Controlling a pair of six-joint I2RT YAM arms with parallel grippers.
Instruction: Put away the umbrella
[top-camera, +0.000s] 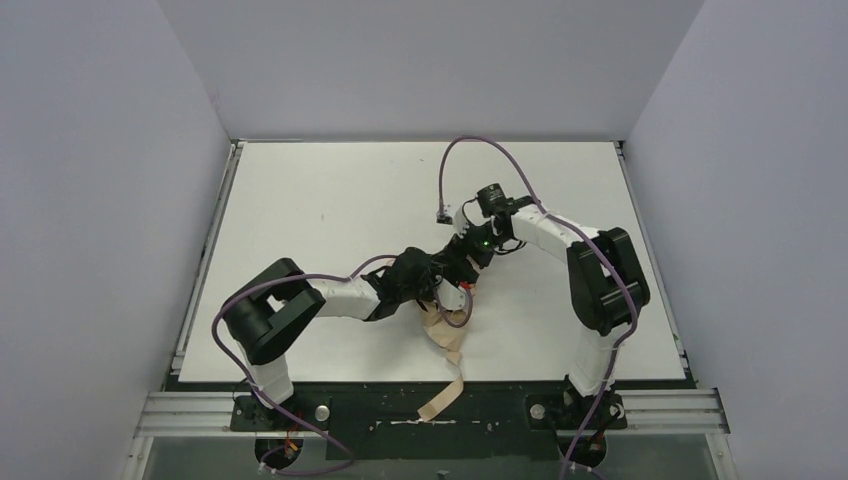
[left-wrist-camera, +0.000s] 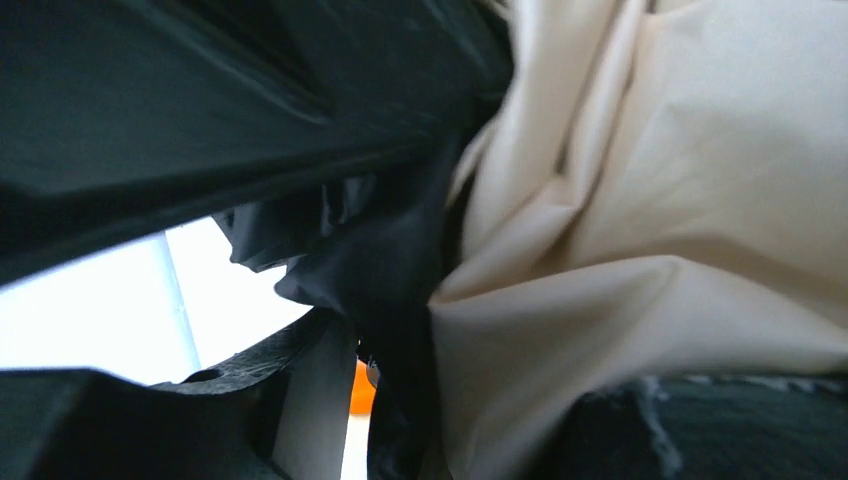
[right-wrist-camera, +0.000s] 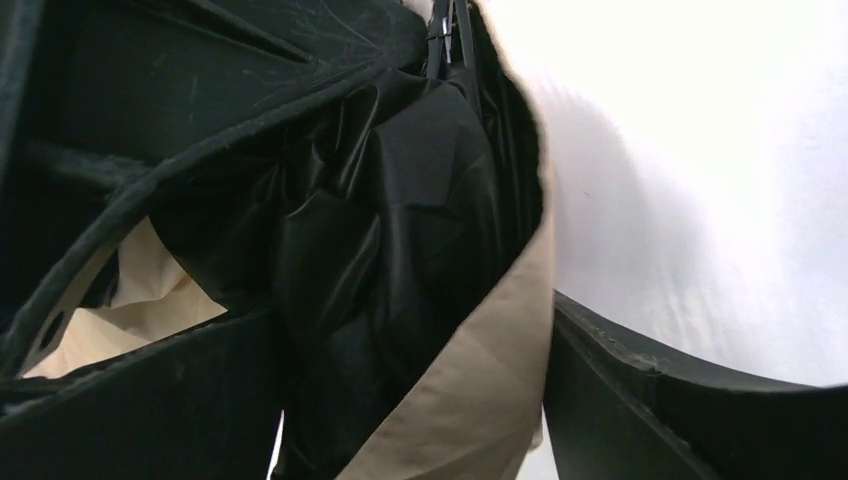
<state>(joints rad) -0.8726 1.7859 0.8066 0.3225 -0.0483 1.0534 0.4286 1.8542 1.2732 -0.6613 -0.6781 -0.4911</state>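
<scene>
The umbrella (top-camera: 440, 335) lies bunched at the middle of the table, beige fabric outside and black lining inside. Its tan strap (top-camera: 440, 400) trails over the table's front edge. My left gripper (top-camera: 425, 285) comes in from the left and my right gripper (top-camera: 465, 262) from the right, meeting over the bundle. In the left wrist view, beige fabric (left-wrist-camera: 640, 300) and black lining fill the gap of the left gripper (left-wrist-camera: 440, 420). The right wrist view shows the black and beige folds (right-wrist-camera: 400, 300) packed between the fingers of the right gripper (right-wrist-camera: 420, 400), wide apart around them.
The white table (top-camera: 330, 190) is walled on three sides by grey panels. A black rail (top-camera: 500, 405) with the arm bases runs along the near edge. Purple cables (top-camera: 480, 145) loop above the right arm and around the left arm.
</scene>
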